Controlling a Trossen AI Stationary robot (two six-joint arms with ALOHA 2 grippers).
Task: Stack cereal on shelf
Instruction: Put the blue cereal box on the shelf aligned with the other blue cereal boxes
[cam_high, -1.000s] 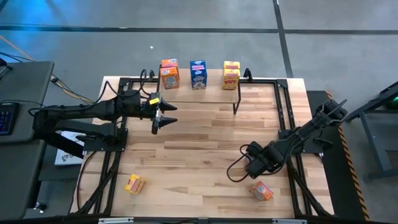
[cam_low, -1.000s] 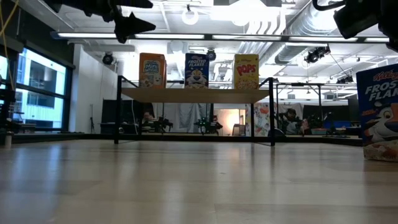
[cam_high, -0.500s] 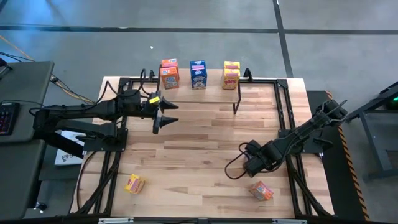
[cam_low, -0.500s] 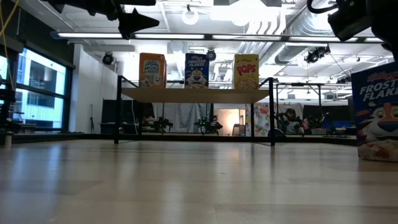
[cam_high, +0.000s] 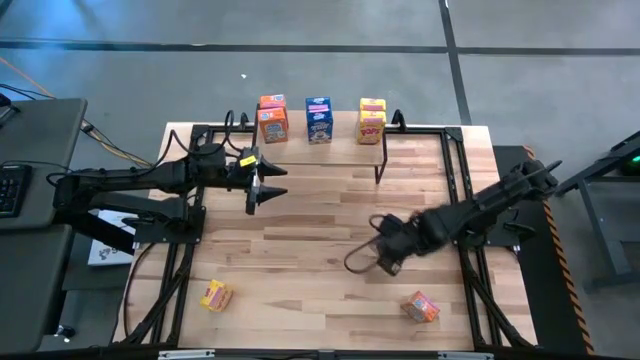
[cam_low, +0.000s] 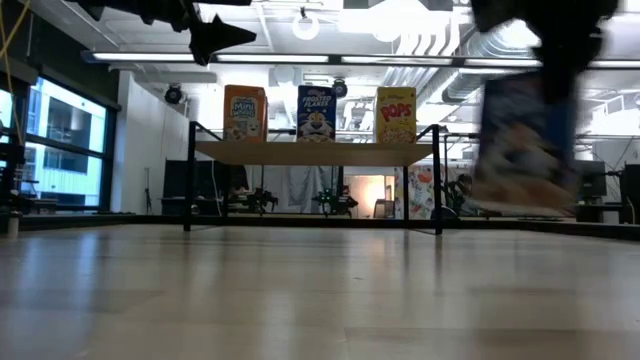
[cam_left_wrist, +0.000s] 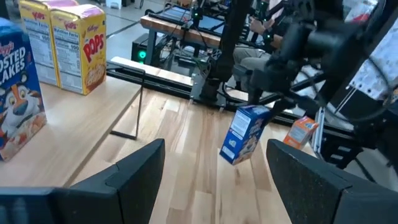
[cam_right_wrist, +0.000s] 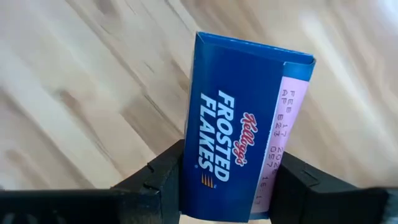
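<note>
Two dark arms (black fingers (cam_left_wrist: 130, 168), trailing cables).

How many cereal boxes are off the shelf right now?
3: blue box in the right tool; orange box on the table, right side; yellow box on its left side. Others may be hidden.

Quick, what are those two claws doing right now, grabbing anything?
Left gripper: open, empty, hovering near the shelf.
Right gripper: closed on a blue Frosted Flakes box, lifted off the table.

A blue cereal box (cam_left_wrist: 245, 132) hangs tilted above the table (cam_left_wrist: 180, 168), gripped by the right gripper (cam_left_wrist: 264, 106). At ten o'clock stands a yellow Pops box (cam_left_wrist: 83, 48); at three, an orange box (cam_left_wrist: 300, 132).
</note>
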